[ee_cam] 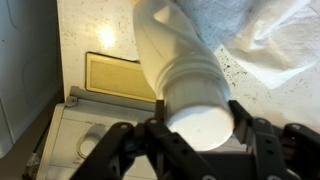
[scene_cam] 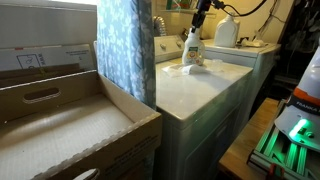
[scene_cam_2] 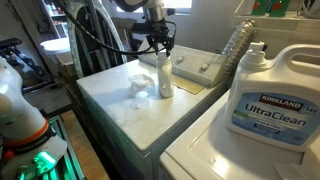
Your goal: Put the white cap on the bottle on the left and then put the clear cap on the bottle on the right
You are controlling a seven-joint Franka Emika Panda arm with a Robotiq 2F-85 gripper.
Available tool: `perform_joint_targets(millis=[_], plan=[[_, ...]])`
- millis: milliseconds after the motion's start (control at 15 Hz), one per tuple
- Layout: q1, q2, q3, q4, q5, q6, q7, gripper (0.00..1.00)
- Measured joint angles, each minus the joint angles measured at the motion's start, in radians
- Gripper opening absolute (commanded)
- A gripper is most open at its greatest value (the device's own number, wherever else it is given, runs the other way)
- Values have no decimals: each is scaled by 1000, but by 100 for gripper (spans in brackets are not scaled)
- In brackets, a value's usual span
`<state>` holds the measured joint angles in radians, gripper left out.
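A white bottle (scene_cam: 193, 50) stands upright on the white washer top (scene_cam: 205, 95); it shows in both exterior views (scene_cam_2: 164, 78). My gripper (scene_cam: 199, 27) comes straight down over its top (scene_cam_2: 159, 48). In the wrist view the two fingers (ee_cam: 197, 112) press against both sides of the white cap (ee_cam: 200, 128), which sits on the bottle's neck (ee_cam: 170, 50). A large white Kirkland UltraClean jug (scene_cam_2: 270, 95) stands on the neighbouring machine (scene_cam: 226, 32). A crumpled white paper towel (scene_cam_2: 135, 90) lies beside the white bottle. I cannot make out a clear cap.
A control panel (scene_cam_2: 200, 68) runs along the back of the washer. A silver ribbed hose (scene_cam_2: 235, 45) lies behind the jug. A blue patterned curtain (scene_cam: 125, 50) and open cardboard boxes (scene_cam: 60, 120) stand beside the washer. Cables (scene_cam_2: 100, 40) hang near the arm.
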<state>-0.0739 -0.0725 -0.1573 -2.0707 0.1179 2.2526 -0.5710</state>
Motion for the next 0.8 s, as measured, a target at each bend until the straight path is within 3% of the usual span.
perform_joint_targets(millis=[200, 800], plan=[[-2, 1, 0, -3, 0, -5, 0, 99], [-26, -21, -2, -7, -23, -8, 1, 100]])
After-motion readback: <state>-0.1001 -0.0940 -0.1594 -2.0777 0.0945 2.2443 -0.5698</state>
